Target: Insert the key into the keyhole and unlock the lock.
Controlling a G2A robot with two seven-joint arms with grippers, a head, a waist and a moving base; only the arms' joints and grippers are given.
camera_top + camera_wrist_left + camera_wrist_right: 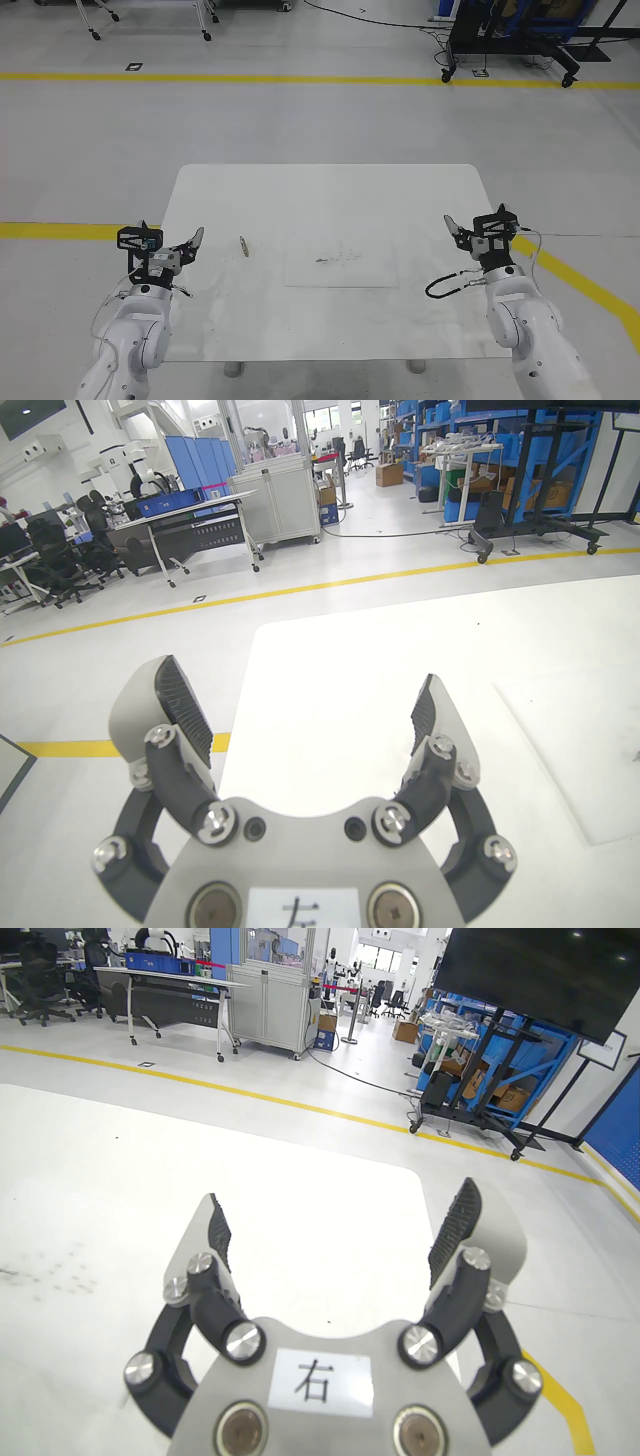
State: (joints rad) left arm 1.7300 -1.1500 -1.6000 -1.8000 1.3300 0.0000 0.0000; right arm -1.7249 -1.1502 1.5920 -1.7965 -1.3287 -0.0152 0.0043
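My left gripper [297, 675] and right gripper [340, 1193] hang spread wide over the table [330, 200]; one small object [242, 245] is too tiny to name.

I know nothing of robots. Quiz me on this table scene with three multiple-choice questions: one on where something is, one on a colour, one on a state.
1. The small slim object on the table lies: A) toward the left arm's side; B) toward the right arm's side; C) at the far edge.
2. The floor lines are: A) red; B) yellow; C) blue.
3. Both grippers are: A) shut; B) holding something; C) open and empty.
Answers: 1 A, the top view shows it near the left arm; 2 B, yellow stripes cross the floor; 3 C, the left gripper and right gripper each have spread fingers, nothing between.
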